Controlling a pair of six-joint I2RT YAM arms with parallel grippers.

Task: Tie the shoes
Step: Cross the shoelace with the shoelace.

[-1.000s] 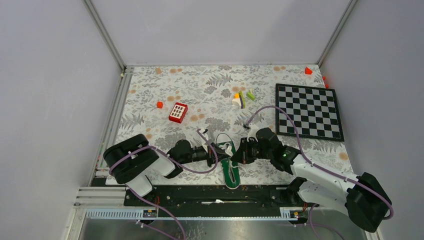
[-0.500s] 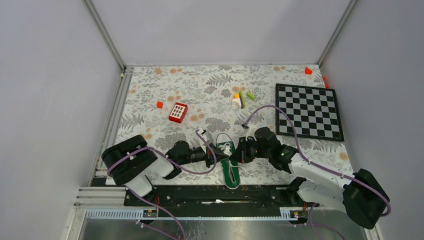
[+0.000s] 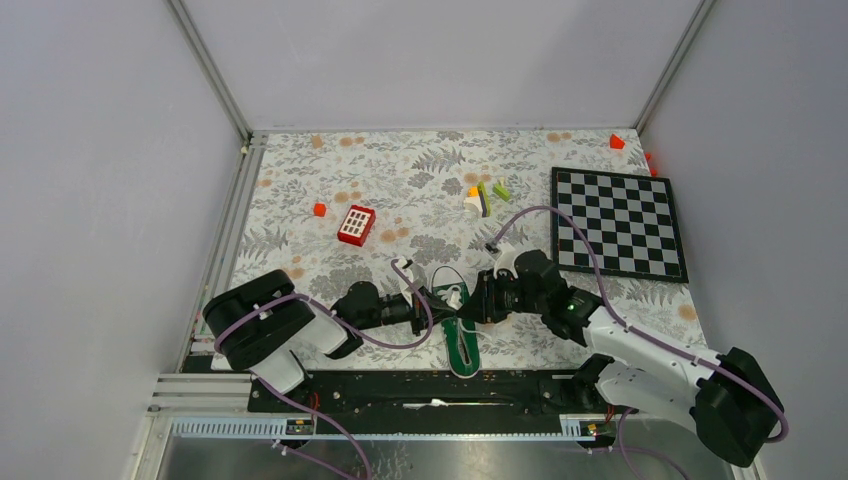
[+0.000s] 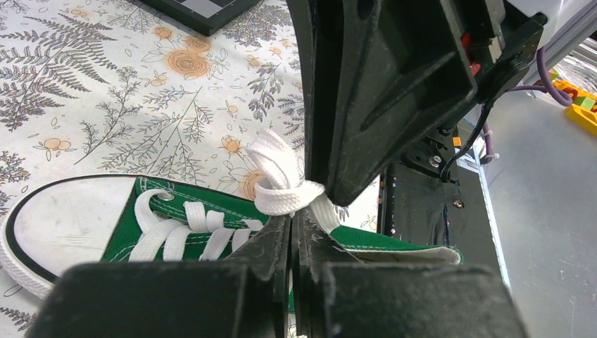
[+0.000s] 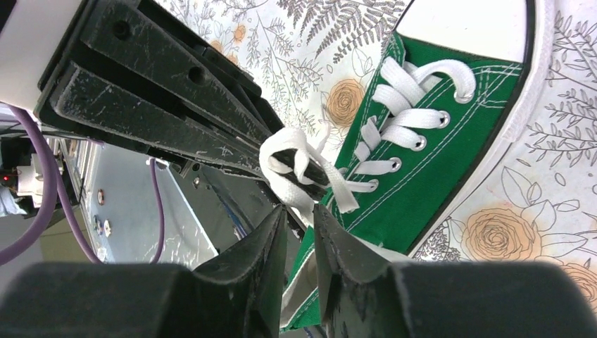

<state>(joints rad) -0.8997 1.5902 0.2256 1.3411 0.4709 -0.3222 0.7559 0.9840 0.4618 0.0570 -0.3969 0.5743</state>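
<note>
Top external: left gripper [image 3: 438, 303], right gripper [image 3: 470, 307] crowd sneaker [image 3: 463, 346]; laces [image 3: 456, 297] barely visible.

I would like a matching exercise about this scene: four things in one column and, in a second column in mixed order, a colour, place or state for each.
Things:
1. sneaker
2. chessboard
3. keypad-like block
4. left hand

Descriptions:
A. red and white
B. shut on a white lace
C. green with a white toe cap
D. black and white squares, at the right

Pairs: 1-C, 2-D, 3-A, 4-B
</note>
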